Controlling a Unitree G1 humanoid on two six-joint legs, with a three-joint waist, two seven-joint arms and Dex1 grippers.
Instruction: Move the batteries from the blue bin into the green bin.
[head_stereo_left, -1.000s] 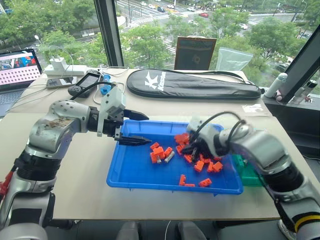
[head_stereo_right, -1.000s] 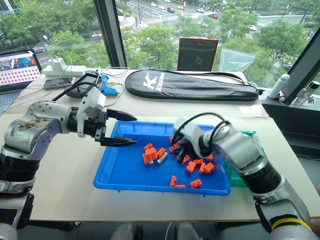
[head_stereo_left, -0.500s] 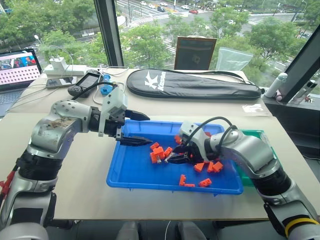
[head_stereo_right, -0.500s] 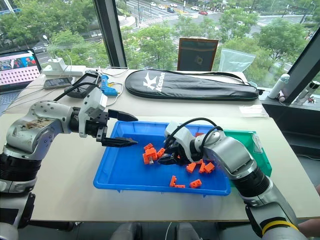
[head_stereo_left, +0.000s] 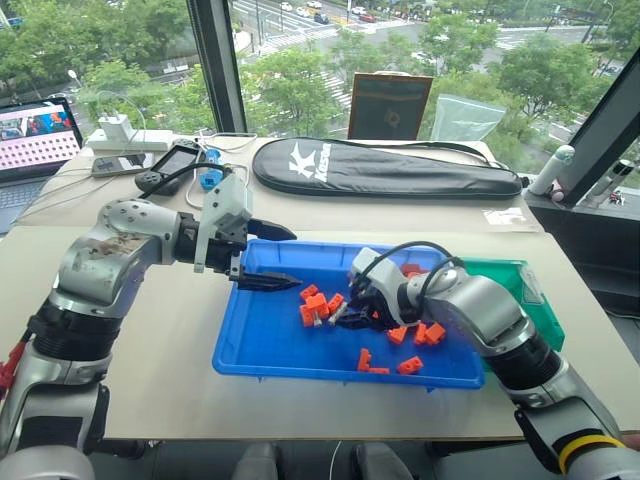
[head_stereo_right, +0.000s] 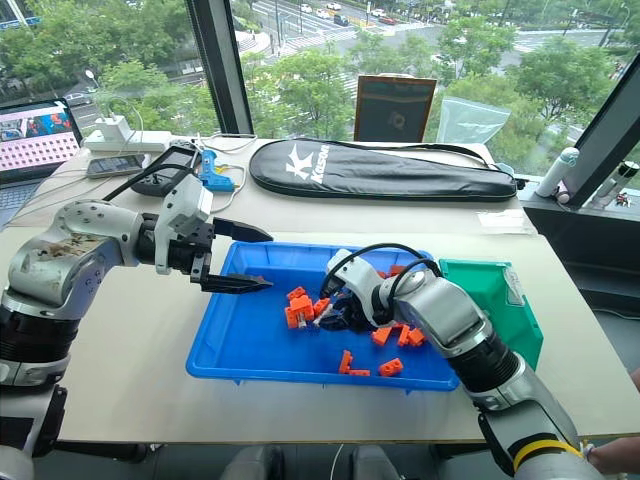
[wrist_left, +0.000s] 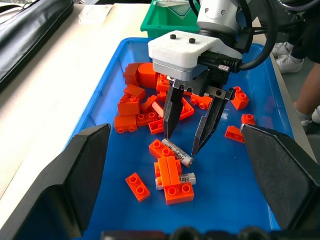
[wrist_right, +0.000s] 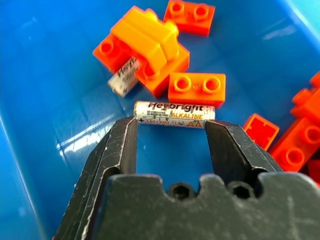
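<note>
Counter's got the blue bin (head_stereo_left: 250, 355), right pincer (wrist_left: 187, 145) spread over a battery (wrist_right: 174, 114), left pincer (head_stereo_left: 268, 258) spread idle; next: lower, pinch, carry to green bin (head_stereo_right: 500, 310).

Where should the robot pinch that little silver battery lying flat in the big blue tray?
Pinch the small silver battery across its middle, coming from above. It lies flat on the blue plastic tray, and the open right gripper already straddles it. An orange brick sits close to one side, so one finger has little room.
</note>
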